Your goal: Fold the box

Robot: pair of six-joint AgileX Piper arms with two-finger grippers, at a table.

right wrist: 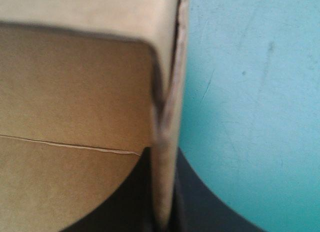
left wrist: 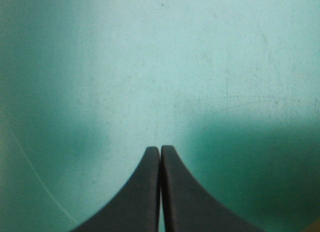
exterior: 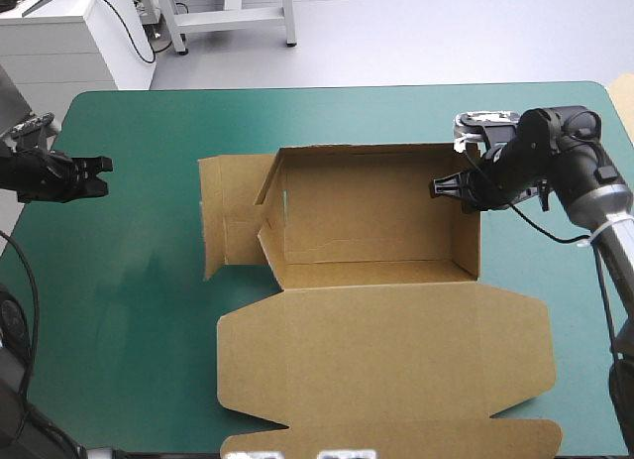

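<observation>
Box (exterior: pixel 381 350), matte brown board, is set at the middle of the cover (exterior: pixel 139 281) as an open tray, with the lid laid flat toward the near edge. Its right wall is pinched by the right gripper (exterior: pixel 441 186). The left gripper (exterior: pixel 102 172) is held clenched over bare cover near the left edge, well apart.

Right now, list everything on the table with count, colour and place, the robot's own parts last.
cover: one, teal-green, over the table top.
box: one, brown, mid-table, an open tray with walls raised.
lid: one, brown, flat, toward the table's near edge.
side flap: one, brown, lying out left of the tray.
left pincer: one, black, shut, over bare cover near the table's left edge.
right pincer: one, black, shut on the box's right wall.
</observation>
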